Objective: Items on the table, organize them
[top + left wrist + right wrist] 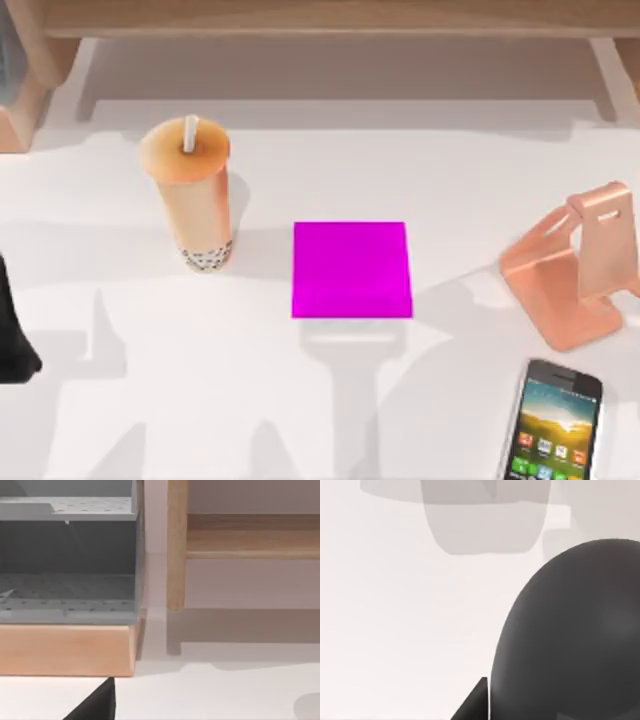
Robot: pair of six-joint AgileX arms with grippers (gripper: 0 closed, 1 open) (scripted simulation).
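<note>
The magenta pad (351,269) lies mid-table (150,400); bubble tea cup (193,195) toward the far-left, pink stand (577,275) above smartphone (552,425) near the right edge. The grip of both grippers cannot be told.

The smartphone (551,425) is cut off at the picture's edge.

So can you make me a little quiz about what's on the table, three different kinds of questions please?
1. True or false: the bubble tea cup stands upright with its straw poking out of the top.
2. What lies in the middle of the table? A) a green bowl B) a magenta square C) a blue book
3. Fill in: the smartphone lies nearer the top view's bottom edge than the copper-pink ____.

Key: 1 true; 2 B; 3 stand.
</note>
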